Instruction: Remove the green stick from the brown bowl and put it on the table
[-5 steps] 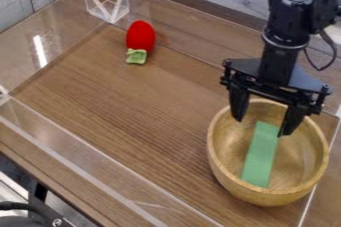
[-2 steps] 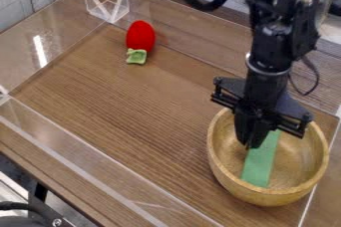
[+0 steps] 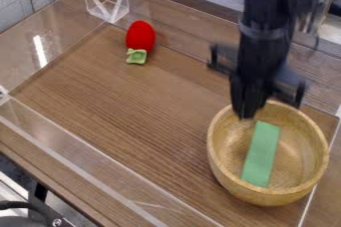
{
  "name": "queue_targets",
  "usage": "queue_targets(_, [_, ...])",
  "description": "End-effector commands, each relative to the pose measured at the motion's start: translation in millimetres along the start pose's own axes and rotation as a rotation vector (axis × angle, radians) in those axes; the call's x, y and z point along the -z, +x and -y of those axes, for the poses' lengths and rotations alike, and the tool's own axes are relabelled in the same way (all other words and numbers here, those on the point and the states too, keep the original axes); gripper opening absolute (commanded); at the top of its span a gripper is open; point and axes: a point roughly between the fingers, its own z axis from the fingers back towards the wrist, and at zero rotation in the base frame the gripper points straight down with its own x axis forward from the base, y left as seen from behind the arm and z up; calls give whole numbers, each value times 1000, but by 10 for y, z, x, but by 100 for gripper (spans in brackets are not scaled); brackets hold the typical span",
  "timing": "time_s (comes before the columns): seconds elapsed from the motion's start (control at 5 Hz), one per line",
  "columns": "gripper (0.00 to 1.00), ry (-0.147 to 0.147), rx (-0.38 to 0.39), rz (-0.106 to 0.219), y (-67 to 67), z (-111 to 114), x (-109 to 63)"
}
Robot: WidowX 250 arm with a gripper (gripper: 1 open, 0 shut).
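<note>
I see my gripper (image 3: pixel 249 110) blurred above the brown bowl's (image 3: pixel 226 151) far rim, jaws pressed together on nothing. The green stick (image 3: pixel 264 152) lies flat inside the bowl, apart from the gripper. A red toy (image 3: pixel 140 39) sits on the table (image 3: pixel 120 112).

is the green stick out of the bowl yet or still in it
Still in. The green stick lies flat inside the brown bowl, and the shut gripper above it holds nothing.

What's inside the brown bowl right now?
The green stick lies in the brown bowl, leaning on its far inner wall. Nothing else shows. The bowl floor beneath the stick is hidden.
</note>
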Motion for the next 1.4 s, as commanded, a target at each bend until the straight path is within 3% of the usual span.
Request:
queue_targets(0.0, [0, -10, 8, 72, 121, 88, -257])
queue_targets(0.2, [100, -20, 45, 61, 114, 201, -108])
queue_targets(0.4, [100, -29, 59, 47, 31, 237, -56])
queue_targets(0.6, [0, -28, 59, 46, -10, 223, -110])
queue_targets(1.2, [0, -18, 16, 62, -8, 244, -134])
